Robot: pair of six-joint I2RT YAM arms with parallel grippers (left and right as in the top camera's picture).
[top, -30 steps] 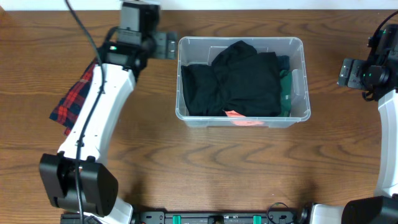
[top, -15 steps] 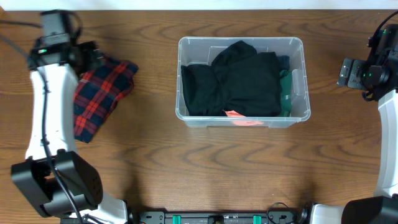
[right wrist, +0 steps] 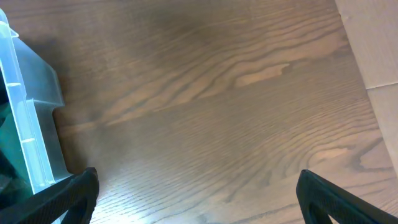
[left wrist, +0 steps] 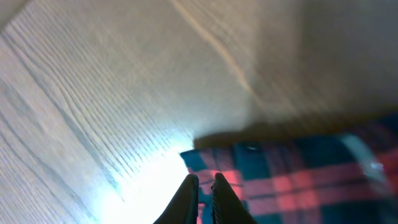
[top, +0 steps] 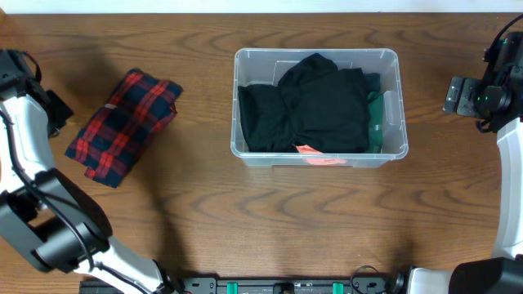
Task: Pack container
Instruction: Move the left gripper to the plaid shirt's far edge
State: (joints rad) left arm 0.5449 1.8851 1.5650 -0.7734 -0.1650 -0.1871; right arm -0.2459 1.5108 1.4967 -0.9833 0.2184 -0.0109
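Since the left jaws sit closed on nothing with the cloth (left wrist: 298, 177) just ahead, open them to straddle its edge; right jaws stand open.

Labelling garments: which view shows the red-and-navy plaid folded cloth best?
Overhead: the whole red-and-navy plaid folded cloth, unobstructed on the wooden table left of the clear plastic bin. Left wrist: only a blurred corner beyond the left gripper. Right wrist: none.

The overhead view is evenly lit and sharp, with soft shadows on the table (top: 245, 212). The left wrist view is blurred, with a white glare patch beside the plaid cloth (left wrist: 298, 177). The right wrist view is sharp, dimmer toward the container (right wrist: 31, 124).
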